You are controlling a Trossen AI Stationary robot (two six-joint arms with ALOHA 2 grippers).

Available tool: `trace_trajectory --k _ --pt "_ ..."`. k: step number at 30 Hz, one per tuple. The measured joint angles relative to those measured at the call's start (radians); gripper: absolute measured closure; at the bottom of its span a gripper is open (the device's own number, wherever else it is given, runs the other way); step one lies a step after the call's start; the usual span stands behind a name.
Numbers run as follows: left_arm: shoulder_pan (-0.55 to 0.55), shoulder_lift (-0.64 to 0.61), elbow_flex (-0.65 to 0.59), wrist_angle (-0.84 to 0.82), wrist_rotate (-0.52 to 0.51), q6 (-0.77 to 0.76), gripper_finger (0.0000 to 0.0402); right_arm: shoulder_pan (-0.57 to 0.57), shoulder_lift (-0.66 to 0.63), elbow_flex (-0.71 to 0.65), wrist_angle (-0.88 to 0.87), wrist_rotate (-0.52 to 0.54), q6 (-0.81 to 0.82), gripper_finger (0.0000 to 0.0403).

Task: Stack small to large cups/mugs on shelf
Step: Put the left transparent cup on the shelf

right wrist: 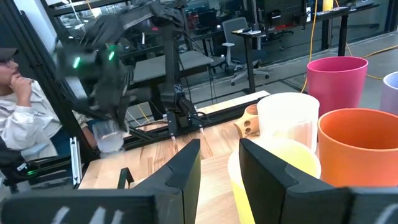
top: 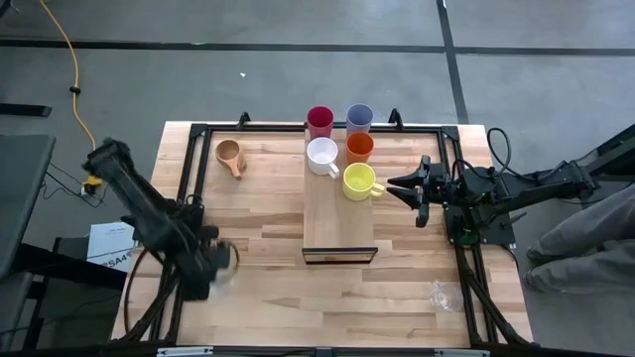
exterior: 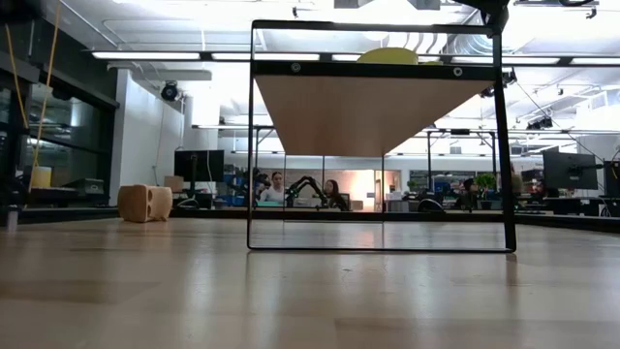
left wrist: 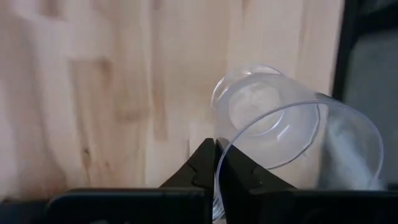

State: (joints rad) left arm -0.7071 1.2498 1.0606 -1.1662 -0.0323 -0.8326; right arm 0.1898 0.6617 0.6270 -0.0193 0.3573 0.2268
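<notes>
Left gripper (left wrist: 216, 163) clenched on rim of clear glass (left wrist: 292, 140), near table's left edge; right gripper (top: 392, 187) parted beside yellow mug (top: 358, 180).

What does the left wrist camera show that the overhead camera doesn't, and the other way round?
Only the left wrist view shows the left claw shut on the rim of the clear plastic glass.

Only the high view shows the crimson tumbler, lavender tumbler, orange tumbler, white mug and yellow mug on the pale wood shelf, plus the right claw.

Both show the striped butcher-block tabletop.
</notes>
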Motion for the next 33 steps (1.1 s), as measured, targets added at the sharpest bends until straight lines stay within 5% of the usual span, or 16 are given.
trace_trajectory --k 6,12,19,24,27,33 --pt "0.204 -0.267 0.079 0.018 -0.264 -0.005 0.0401 0.0 0.0 0.0 0.0 0.0 0.0 0.0302" --pt "0.427 -0.457 0.091 0.366 -0.477 0.255 0.0401 0.0 0.0 0.0 0.0 0.0 0.0 0.0302" --pt "0.626 -0.529 -0.07 0.849 -0.344 0.509 0.0401 0.0 0.0 0.0 0.004 0.0 0.031 0.0302" --pt "0.71 -0.509 -0.331 1.224 -0.164 0.442 0.0401 0.0 0.0 0.0 0.009 -0.001 0.035 0.0302" --pt "0.723 -0.511 -0.452 1.39 -0.144 0.37 0.0402 0.0 0.0 0.0 0.009 -0.001 0.034 0.0302" --pt "0.72 -0.505 -0.521 1.458 -0.159 0.329 0.0402 0.0 0.0 0.0 0.009 -0.001 0.017 0.0302"
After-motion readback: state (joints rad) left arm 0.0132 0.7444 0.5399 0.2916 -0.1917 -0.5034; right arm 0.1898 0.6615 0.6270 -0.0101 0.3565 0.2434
